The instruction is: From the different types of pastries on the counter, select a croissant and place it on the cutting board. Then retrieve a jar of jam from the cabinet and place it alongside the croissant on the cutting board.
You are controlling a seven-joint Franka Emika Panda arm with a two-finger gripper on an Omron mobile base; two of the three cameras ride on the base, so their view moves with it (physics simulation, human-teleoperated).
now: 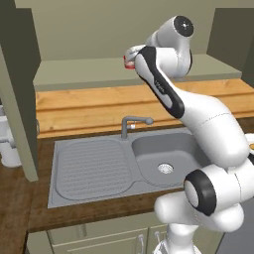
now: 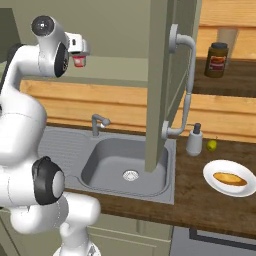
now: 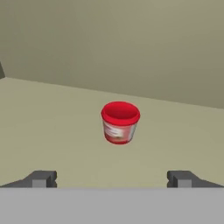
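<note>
1. The arm is working the second half of the job, by my reading: the end effector (image 3: 111, 179) is lining up on the jam jar (image 3: 120, 122), a small red-lidded jar standing upright on the cabinet shelf (image 3: 48, 118).
2. The jar is sitting dead ahead of the end effector, centred between the two fingertips (image 3: 41, 178) but clearly short of them, not touching.
3. The end effector is standing wide apart, nothing between its tips.
4. In the right base view the jar (image 2: 79, 60) is peeking out just past the white hand, with the arm reaching high and forward, elbow folded, wrist level with the shelf.
5. Next move, as I judge it: pushing straight in until the jar is between the tips, then closing on its body below the lid.
6. Well off to the end effector's right and far below, a plate (image 2: 220, 186) is resting on the counter (image 2: 200, 210) holding what is probably a pastry (image 2: 229, 178); the shape is too small to call it a croissant.
7. The sink (image 1: 163, 158) is lying directly beneath the outstretched arm.
</note>
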